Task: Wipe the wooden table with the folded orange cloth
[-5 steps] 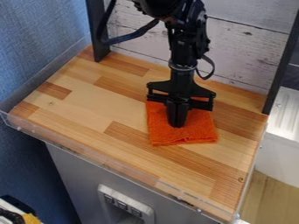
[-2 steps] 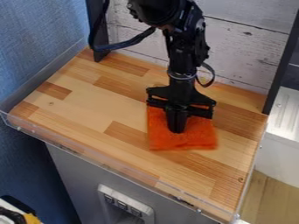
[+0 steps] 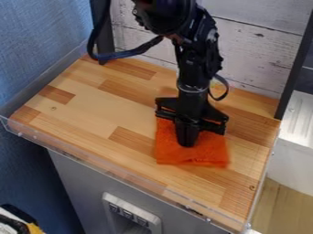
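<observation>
Gripper [image 3: 187,140] on orange cloth [image 3: 194,156]

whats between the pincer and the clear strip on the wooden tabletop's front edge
In the camera view, the front part of the orange cloth comes just past the pincer, then bare wooden tabletop up to the clear strip.

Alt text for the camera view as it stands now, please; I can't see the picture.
A black gripper points down with its fingers together, their tips against an orange cloth lying on a wood-block tabletop. Behind stand whitewashed boards; a clear rim runs along the tabletop's near edge, and a blue wall is at the picture's left.
</observation>
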